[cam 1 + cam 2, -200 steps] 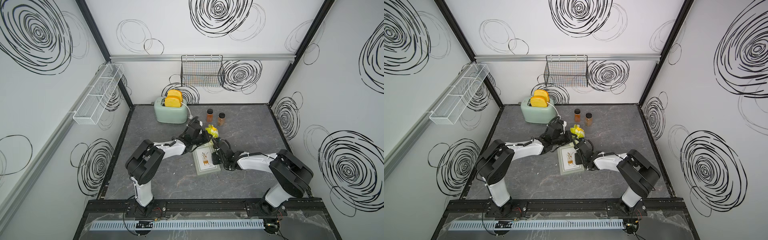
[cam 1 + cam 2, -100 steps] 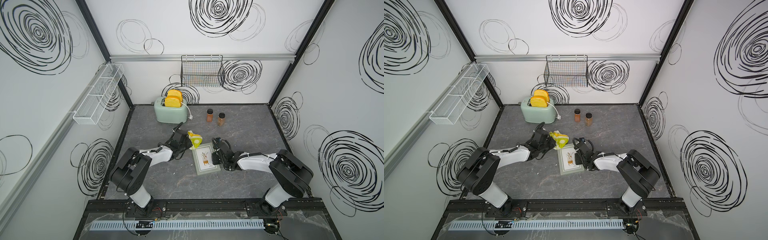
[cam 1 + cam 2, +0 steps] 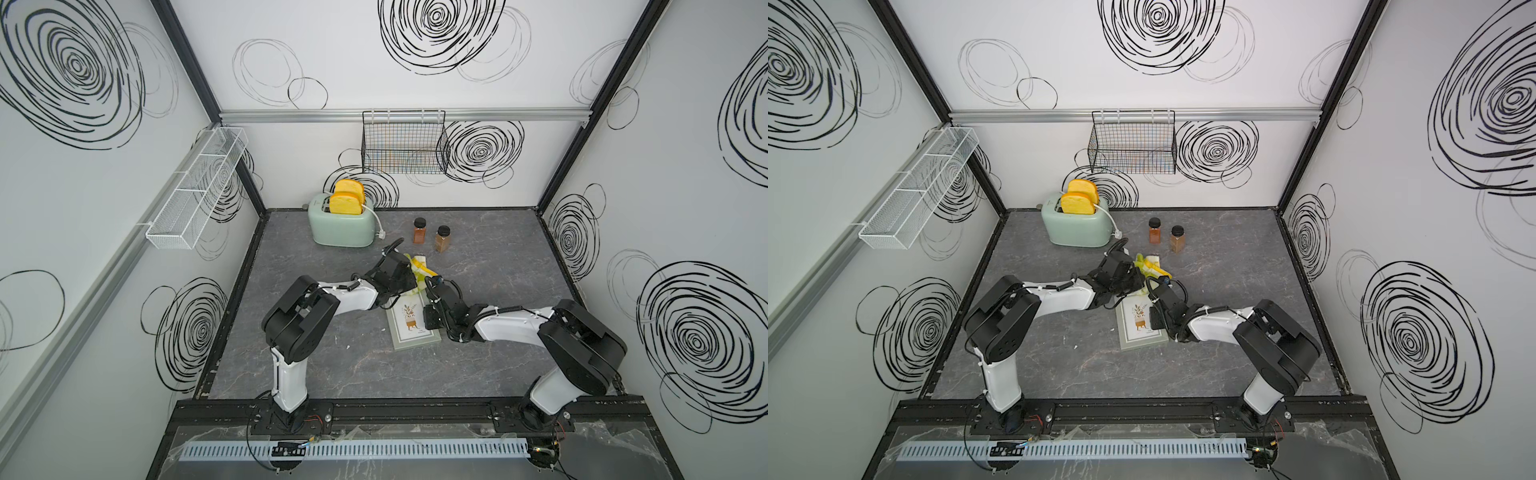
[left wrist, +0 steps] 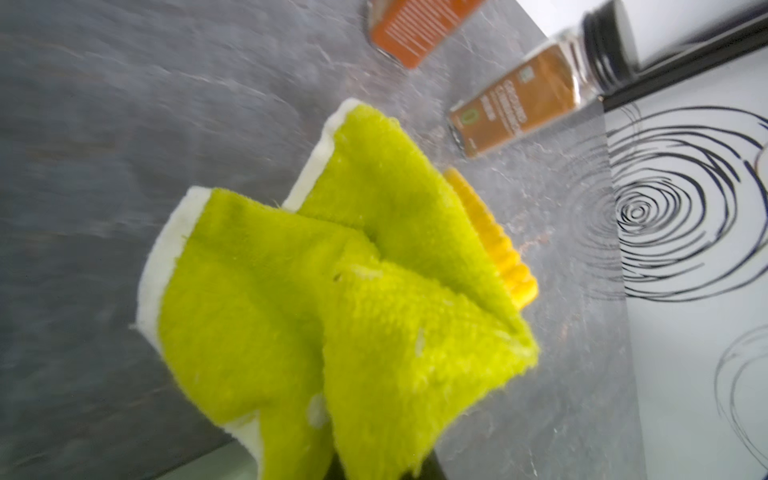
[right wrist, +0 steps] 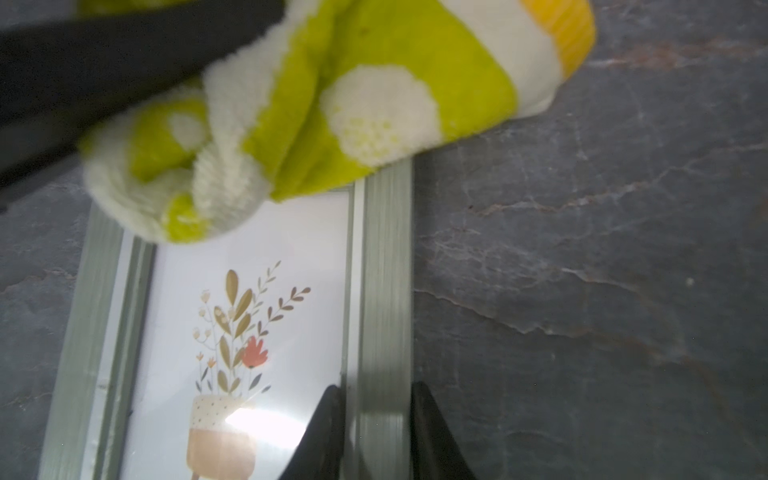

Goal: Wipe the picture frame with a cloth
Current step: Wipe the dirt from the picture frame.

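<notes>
Grey marbled worktop carries the flat picture frame; our right gripper clamps its ribbed rail, while our left gripper pinches the fluffy cloth onto its far end.

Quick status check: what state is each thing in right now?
picture frame: flat on the table, far end under the cloth
cloth: bunched, held by left gripper
right gripper: shut on the frame's side rail
toaster: two slices up
spice jars: upright, capped
</notes>
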